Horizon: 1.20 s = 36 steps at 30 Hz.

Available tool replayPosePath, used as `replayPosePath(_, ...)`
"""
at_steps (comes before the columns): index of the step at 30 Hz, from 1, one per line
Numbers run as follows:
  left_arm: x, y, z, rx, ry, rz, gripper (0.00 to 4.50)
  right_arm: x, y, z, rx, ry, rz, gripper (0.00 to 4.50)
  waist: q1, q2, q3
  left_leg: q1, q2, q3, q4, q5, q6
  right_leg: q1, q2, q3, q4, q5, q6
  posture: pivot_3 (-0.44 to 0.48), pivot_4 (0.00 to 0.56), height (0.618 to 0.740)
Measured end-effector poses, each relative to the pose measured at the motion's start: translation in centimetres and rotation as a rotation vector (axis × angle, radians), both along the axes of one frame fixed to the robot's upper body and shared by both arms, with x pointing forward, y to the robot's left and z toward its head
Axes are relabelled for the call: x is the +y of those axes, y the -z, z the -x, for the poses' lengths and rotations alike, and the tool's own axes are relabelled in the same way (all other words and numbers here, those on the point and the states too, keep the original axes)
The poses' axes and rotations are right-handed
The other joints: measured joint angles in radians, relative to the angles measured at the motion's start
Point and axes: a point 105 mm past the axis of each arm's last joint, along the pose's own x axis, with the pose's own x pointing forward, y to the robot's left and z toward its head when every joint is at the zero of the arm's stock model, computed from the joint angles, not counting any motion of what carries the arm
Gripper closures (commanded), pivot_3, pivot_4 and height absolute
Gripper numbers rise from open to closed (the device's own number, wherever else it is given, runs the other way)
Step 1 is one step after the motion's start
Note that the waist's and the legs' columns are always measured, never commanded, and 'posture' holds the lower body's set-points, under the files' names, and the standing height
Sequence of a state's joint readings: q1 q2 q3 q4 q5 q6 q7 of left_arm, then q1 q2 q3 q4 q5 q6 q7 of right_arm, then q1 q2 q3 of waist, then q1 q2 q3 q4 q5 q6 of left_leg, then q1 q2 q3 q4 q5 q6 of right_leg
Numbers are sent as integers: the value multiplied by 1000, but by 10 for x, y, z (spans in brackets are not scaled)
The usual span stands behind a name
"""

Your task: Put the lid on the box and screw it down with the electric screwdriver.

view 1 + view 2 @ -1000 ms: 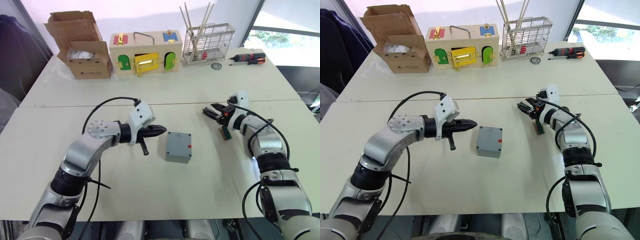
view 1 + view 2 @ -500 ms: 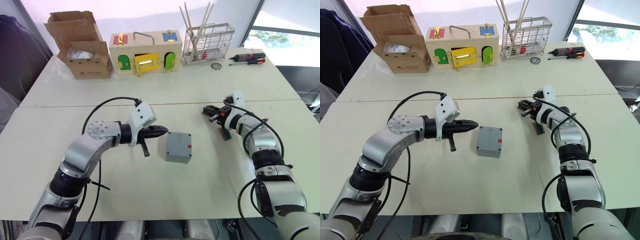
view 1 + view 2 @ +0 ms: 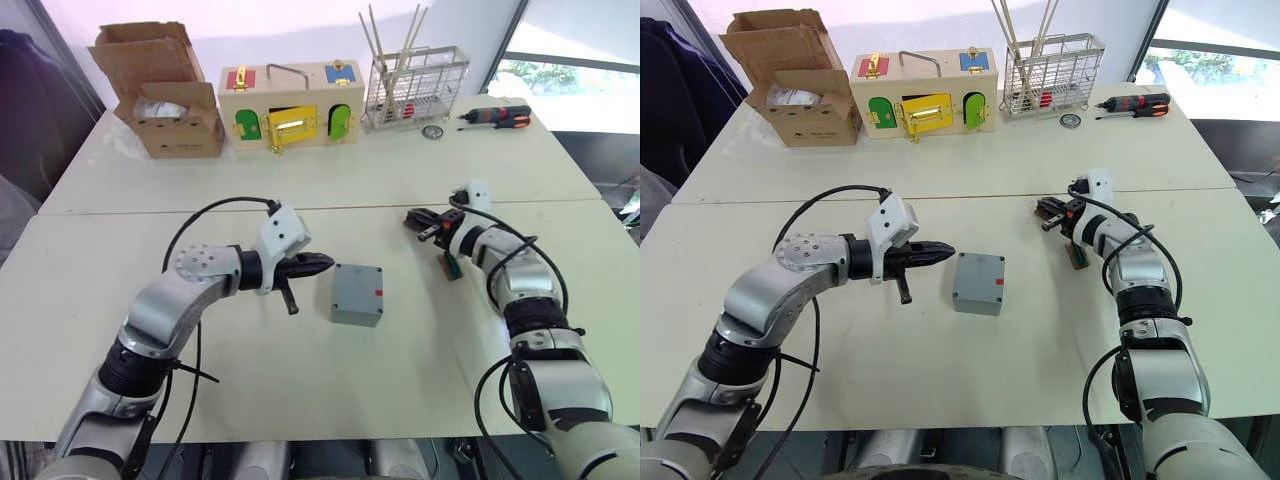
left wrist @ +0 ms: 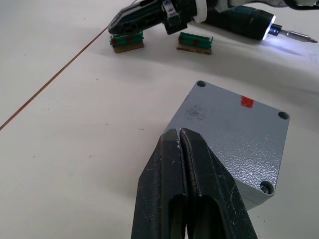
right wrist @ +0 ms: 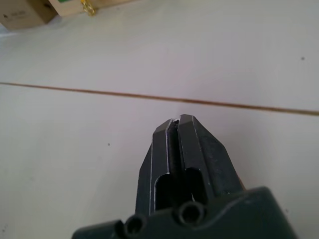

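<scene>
Square grey box (image 3: 357, 294), lid (image 4: 237, 136) on, red mark; both grippers' fingers shut, left empty, right on a small screw

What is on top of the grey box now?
The lid already sits on the box, closing it, with a small red mark and corner screw holes showing. Nothing else rests on it. Whatever is inside the box is covered by the lid.

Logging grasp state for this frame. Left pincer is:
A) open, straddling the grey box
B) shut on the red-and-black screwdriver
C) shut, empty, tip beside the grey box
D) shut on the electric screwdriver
C: in the left wrist view the left pincer has its two fingers pressed together with nothing between them, and its tip sits right at the edge of the grey box.
</scene>
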<state>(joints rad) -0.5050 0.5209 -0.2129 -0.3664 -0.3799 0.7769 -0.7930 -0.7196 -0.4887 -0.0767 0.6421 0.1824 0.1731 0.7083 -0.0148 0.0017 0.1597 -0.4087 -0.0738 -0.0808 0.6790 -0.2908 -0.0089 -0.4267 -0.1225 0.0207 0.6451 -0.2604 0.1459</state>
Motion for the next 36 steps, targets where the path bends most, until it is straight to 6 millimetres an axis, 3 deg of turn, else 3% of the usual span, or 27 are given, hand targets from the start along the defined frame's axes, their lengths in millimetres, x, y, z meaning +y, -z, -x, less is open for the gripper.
replayPosePath(8, 2, -3, -1, -2, -10, 14, 4500, 6, -38, 5, -93, -25, -30, 4425, 1, 0, 0, 0, 0, 0, 0, 0, 0, 0, 0, 0, 0, 0, 0, 0, 150, 730)
replayPosePath(12, 11, -10, 0, 17, -11, 37, 4500, 12, -63, 33, -136, -132, -33, 4425, 4, 0, 0, 0, 0, -1, 0, 0, 0, 0, 0, 0, 0, 0, 0, 0, 150, 730)
replayPosePath(16, 16, -10, 16, 53, 48, 14, 4500, 26, -49, 80, -14, -295, -29, 4425, 3, 0, 0, 0, 0, -1, 0, 0, 0, 0, 0, 0, 0, 0, 0, 0, 150, 730)
replayPosePath(20, 14, -1, 32, 112, 112, 0, 4500, 42, -39, 109, 70, -395, -26, 4425, 4, 0, 0, 0, 0, -1, 1, 0, 1, 0, 0, 0, -1, 0, 0, 0, 150, 730)
replayPosePath(24, 12, 2, 38, 134, 141, -18, 4500, 51, -33, 120, 105, -423, -24, 4425, 8, 0, 0, 0, 0, -1, 1, 0, 1, 0, 0, 0, -1, 0, 0, 0, 150, 730)
replayPosePath(36, 10, 3, 38, 133, 146, -24, 4500, 65, -14, 127, 173, -455, -32, 4425, 7, 0, 0, 0, 0, -1, 1, 0, 1, 0, 0, 0, -1, 0, 0, 0, 150, 730)
